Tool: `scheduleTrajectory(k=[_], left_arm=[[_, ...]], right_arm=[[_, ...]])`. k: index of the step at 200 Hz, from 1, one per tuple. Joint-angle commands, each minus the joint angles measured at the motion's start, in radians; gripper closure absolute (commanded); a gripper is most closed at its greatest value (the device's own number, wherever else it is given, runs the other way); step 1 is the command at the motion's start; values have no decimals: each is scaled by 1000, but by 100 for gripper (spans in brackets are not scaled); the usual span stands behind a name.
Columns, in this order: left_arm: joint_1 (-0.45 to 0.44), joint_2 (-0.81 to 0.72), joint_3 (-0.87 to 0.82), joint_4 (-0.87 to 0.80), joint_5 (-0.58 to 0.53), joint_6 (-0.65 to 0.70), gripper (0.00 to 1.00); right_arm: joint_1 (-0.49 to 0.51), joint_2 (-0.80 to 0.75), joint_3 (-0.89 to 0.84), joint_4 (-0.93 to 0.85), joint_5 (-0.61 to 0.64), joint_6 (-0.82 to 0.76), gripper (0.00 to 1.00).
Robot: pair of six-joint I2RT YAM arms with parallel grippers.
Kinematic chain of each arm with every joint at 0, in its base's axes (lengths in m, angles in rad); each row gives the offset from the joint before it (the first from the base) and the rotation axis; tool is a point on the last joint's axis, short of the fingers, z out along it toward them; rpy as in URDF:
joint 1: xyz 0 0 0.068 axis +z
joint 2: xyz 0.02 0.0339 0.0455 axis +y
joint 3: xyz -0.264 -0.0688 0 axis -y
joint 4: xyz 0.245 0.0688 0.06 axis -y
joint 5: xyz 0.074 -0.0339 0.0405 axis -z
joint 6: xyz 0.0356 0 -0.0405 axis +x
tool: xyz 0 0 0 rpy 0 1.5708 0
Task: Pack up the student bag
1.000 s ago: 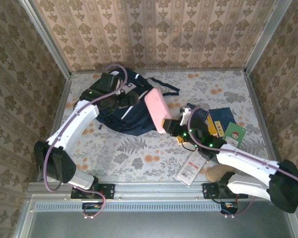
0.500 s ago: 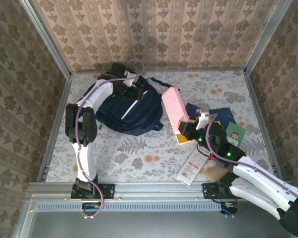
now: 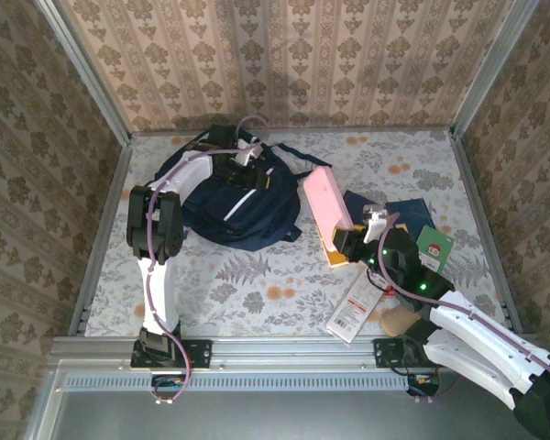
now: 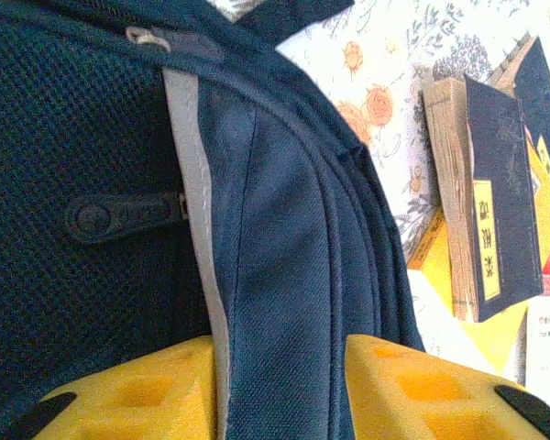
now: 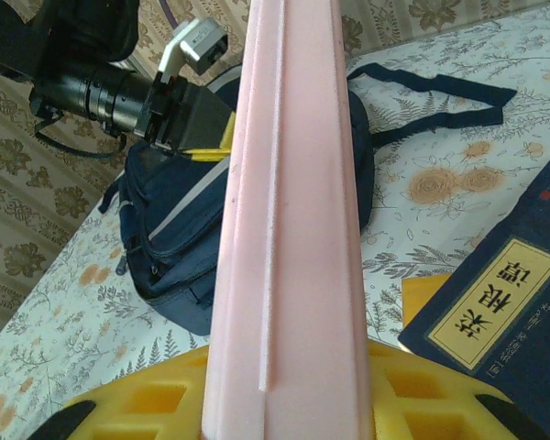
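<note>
Clamping onto fabric, the left gripper has its yellow fingers set on either side of a raised navy ridge. That fold fills the gap between them, so it's pinching the student bag itself. A grey stripe runs up right beside the pinched fold, and a zip pull sits on the mesh panel just left of it. Seen from above, the bag lies at the far left of the floral table, close to the back wall, with a black strap trailing off to the right.

Over to the right gripper: it's closed tight on a flat pink box, gripped at the lower end and held up on end. From above, the box leans just to the right of the bag, between it and the clutter. Beside the gripper lies a dark blue book with a yellow label. A green card lies further right. A red-and-white packet sits nearer the front edge.
</note>
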Motion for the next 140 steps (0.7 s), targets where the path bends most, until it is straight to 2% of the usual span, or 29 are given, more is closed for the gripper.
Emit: scheduleTrajectory(k=[1, 20, 34, 44, 63, 115, 123, 140], left_arm=[[0, 5, -37, 2, 23, -10, 61], [0, 5, -52, -2, -18, -15, 62], [-1, 8, -50, -8, -38, -20, 67], [-5, 9, -47, -10, -37, -20, 76], [-21, 3, -28, -24, -9, -20, 100], [-19, -199, 25, -84, -38, -60, 100], [-13, -230, 35, -103, -88, -66, 100], [7, -295, 47, -113, -98, -89, 100]], right_arm=[[-11, -5, -1, 44, -15, -24, 71], [-14, -6, -7, 50, -19, -15, 71], [-15, -6, -14, 59, -24, -5, 71], [-16, -5, -19, 65, -26, 0, 71], [-15, -1, -21, 65, -30, 2, 71], [-16, -2, 38, -27, -57, -59, 72], [-16, 4, 50, -44, -64, -59, 72], [-17, 19, 73, -69, -98, -53, 70]])
